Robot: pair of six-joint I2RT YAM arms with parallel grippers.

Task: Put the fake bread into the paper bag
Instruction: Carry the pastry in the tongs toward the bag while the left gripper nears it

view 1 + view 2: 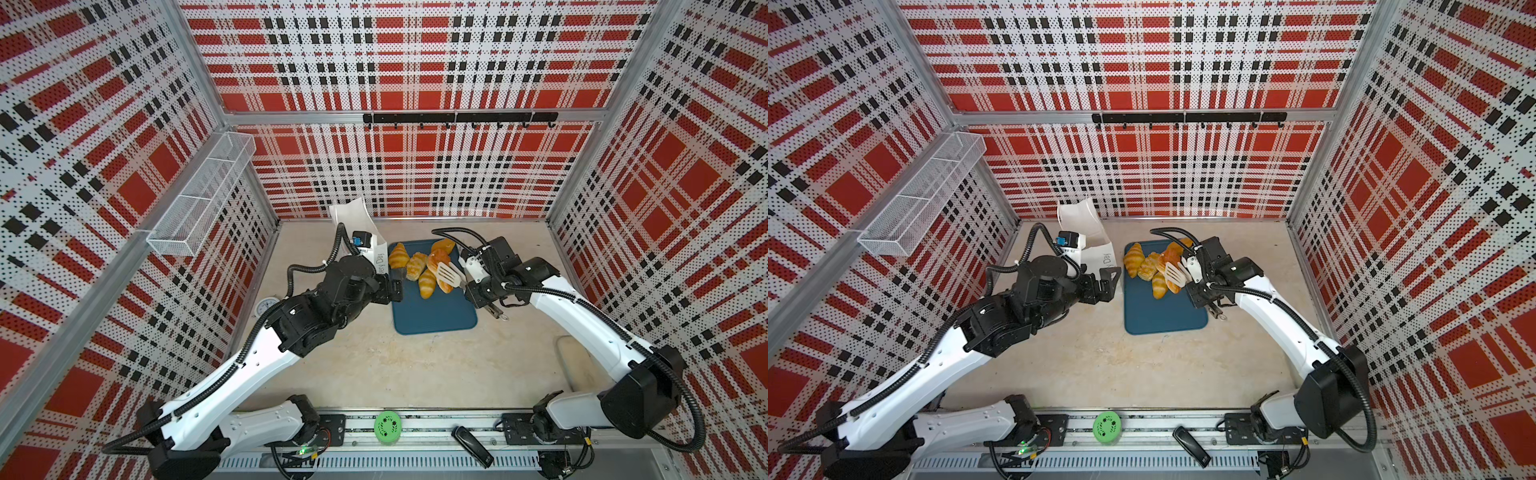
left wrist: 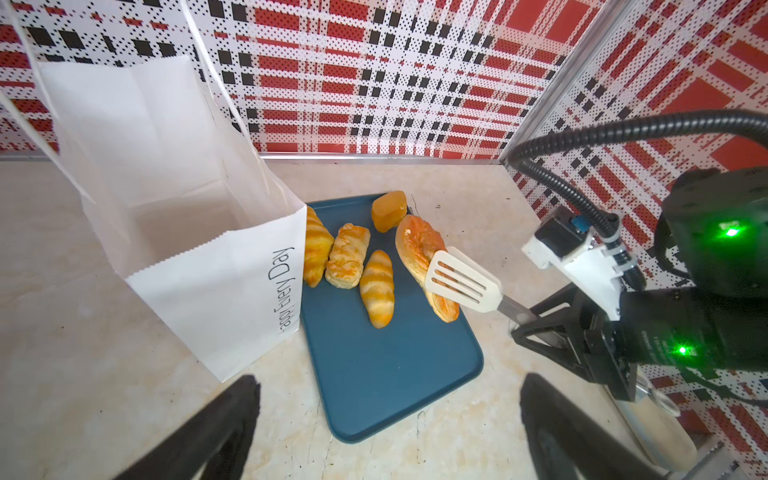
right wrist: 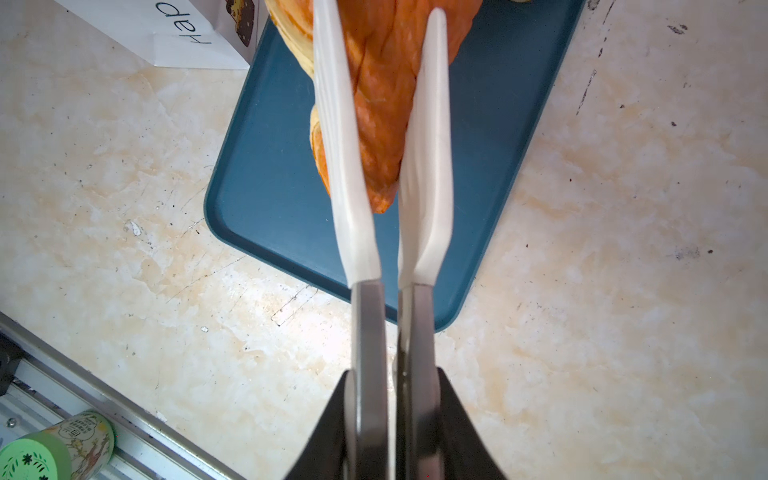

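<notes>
Both arms pair glossy white shells with black joint housings: the left arm (image 1: 232, 374) at lower left in both top views, the right arm (image 1: 582, 316) at lower right. Black ribbed conduits (image 2: 623, 126) loop along each. Dark screw holes (image 1: 254, 351) dot the white shells. The left gripper (image 2: 388, 382) has matte black jaws; green lights (image 2: 731, 231) glow on the right arm's black wrist.

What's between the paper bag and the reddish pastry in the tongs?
A croissant, a flaky square and a striped loaf, on the teal tray; clearest in the left wrist view.
</notes>
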